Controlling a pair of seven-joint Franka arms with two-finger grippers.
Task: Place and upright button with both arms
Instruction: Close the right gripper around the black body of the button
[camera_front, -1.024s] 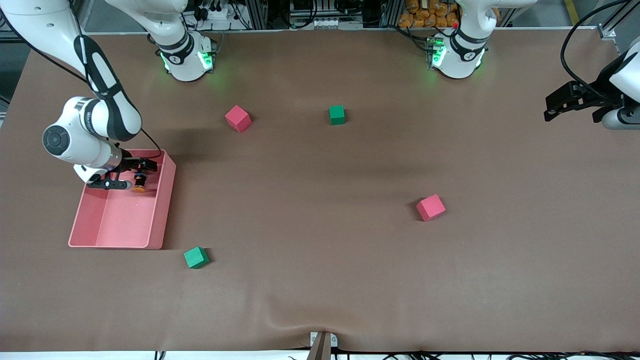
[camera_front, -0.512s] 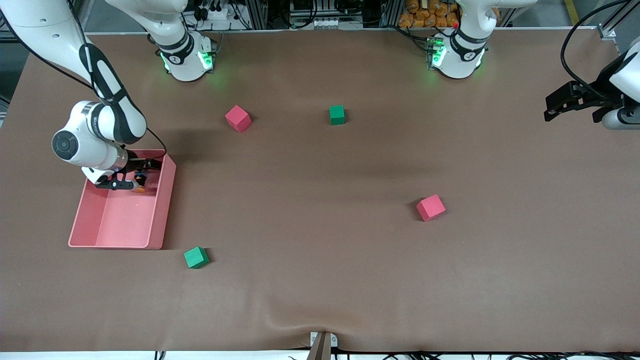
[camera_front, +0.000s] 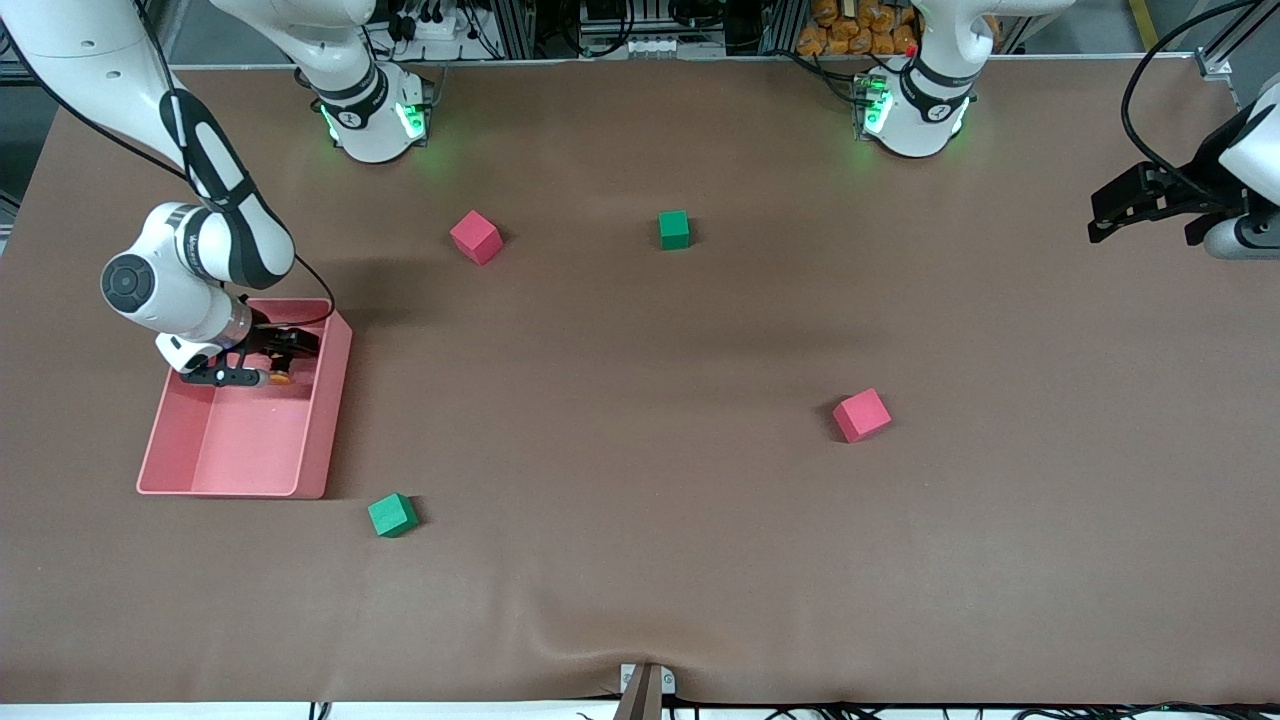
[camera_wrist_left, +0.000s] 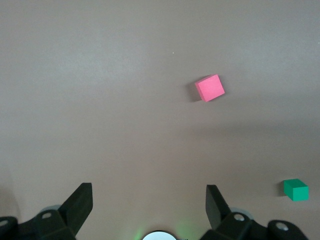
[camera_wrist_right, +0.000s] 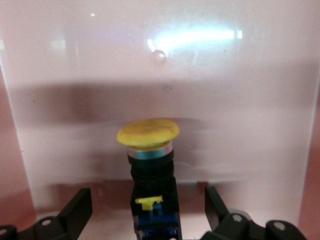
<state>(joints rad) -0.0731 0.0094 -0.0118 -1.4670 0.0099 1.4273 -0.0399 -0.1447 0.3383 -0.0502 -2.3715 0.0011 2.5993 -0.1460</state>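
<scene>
Button (camera_wrist_right: 150, 170) lies flat; cap toward camera.

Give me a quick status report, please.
Right gripper open around button in pink bin. Left gripper open, waiting at table's end. Nothing obstructing.

Pink bin (camera_front: 312, 440), orange-capped black-blue button (camera_wrist_right: 148, 134), red cubes (camera_front: 861, 415), green cubes (camera_front: 392, 515), brown table (camera_front: 640, 500)

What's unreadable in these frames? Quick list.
- Front view: the small orange-capped push-button in the pink plastic bin is mostly covered by the right pincer; its pose is unclear.
- Right wrist view: the button's lower body is cut off by the frame edge.
- Front view: the left pincer waits at the table's end, its arm cut off.
</scene>
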